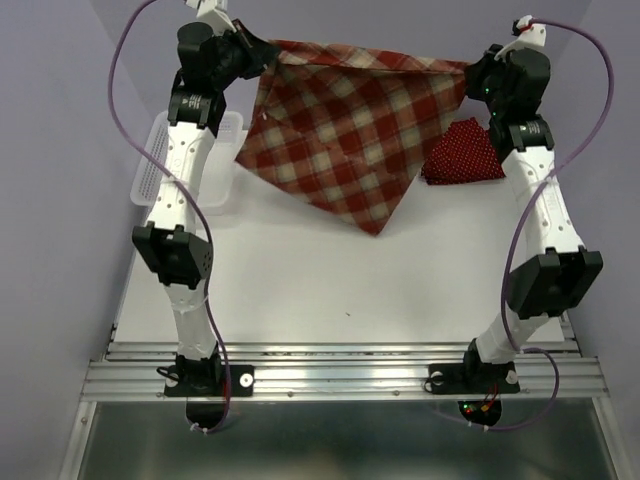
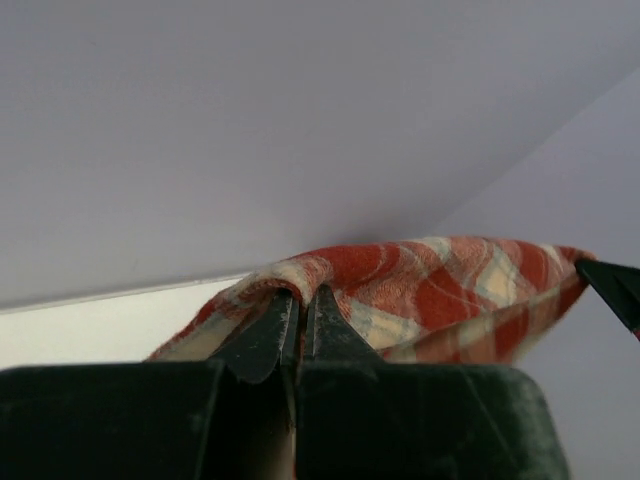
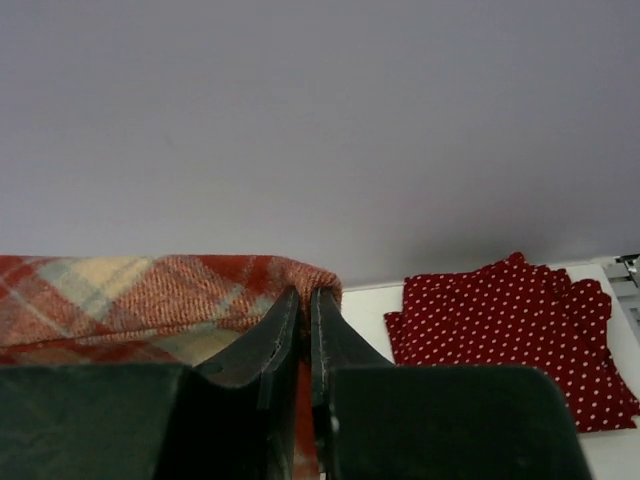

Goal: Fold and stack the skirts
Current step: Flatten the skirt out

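Hanging plaid skirt (image 1: 340, 130), stretched wide above the table (image 1: 330, 290).
Left gripper (image 2: 300, 305) and right gripper (image 3: 306, 300) each pinch one upper corner of it; folded dotted skirt (image 1: 465, 152) lies on table beside the right arm, basket (image 1: 150, 175) at far left.

Bright, even, diffuse light from above, with a lilac cast. Top view is sharp, no glare; only a faint soft shadow on the white worktop (image 1: 350, 290) beneath the plaid skirt (image 1: 340, 150). In both wrist views the jaws are near-black, underexposed and blurred up close. Wall (image 2: 300, 120) shades darker just above the cloth. Polka-dot skirt (image 3: 510, 330) is in focus.
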Tool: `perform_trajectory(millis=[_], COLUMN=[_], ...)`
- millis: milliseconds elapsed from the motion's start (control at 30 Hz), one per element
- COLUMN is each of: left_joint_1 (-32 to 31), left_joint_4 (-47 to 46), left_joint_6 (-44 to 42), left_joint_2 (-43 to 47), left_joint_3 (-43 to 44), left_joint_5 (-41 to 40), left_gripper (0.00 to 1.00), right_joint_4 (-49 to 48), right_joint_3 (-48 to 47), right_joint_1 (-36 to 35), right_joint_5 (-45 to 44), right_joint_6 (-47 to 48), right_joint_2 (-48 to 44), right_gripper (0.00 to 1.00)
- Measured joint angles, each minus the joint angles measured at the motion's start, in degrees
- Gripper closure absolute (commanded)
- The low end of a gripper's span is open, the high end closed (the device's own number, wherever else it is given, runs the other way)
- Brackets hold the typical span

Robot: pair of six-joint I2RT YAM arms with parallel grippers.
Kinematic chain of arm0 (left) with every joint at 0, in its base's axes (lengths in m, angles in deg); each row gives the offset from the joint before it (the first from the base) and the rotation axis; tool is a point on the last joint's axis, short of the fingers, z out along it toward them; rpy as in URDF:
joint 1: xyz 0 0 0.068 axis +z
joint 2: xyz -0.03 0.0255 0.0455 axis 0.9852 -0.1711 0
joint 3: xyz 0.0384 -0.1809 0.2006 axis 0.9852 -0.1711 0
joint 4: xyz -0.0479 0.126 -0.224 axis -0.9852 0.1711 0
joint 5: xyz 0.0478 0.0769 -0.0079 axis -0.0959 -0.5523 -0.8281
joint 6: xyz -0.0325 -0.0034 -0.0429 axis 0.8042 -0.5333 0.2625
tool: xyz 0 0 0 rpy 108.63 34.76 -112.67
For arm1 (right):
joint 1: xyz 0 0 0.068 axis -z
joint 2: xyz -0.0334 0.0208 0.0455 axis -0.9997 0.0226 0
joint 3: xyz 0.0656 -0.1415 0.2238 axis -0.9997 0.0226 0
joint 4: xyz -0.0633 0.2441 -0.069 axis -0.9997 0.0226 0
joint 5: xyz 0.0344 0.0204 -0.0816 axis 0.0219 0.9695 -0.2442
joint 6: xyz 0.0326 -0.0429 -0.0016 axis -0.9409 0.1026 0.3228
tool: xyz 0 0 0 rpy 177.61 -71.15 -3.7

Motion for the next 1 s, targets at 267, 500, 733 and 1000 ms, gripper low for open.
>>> perform_trajectory(millis=[267,500,733,1000], left_joint_1=[0.31,2.23,-0.98,-13.31], left_joint_4=[-1.16,-14.03,-20.02,0.39], left_joint_6=[2.14,0.35,0.68,2.05], left_joint_2=[-3.10,13.18,18.60,39.06], left_joint_3=[0.90,-28.04,-67.21,-87.21], left_joint_5=[7.98,14.12,14.93,9.01], left_gripper=[1.00,1.00,0.67,0.01], right_joint_4=[2.21,-2.34,4.81,27.85], right_joint_3=[-11.30,13.03,40.02,49.44], right_joint_1=[6.12,5.75,5.81,6.14], right_joint_5=[8.55,10.38,8.22,-0.70], right_joint_6=[-1.20,1.16,-2.80,-6.25], right_joint_2=[5.40,-11.58,-17.59,-32.35], right_gripper=[0.97,0.91,0.70,0.00])
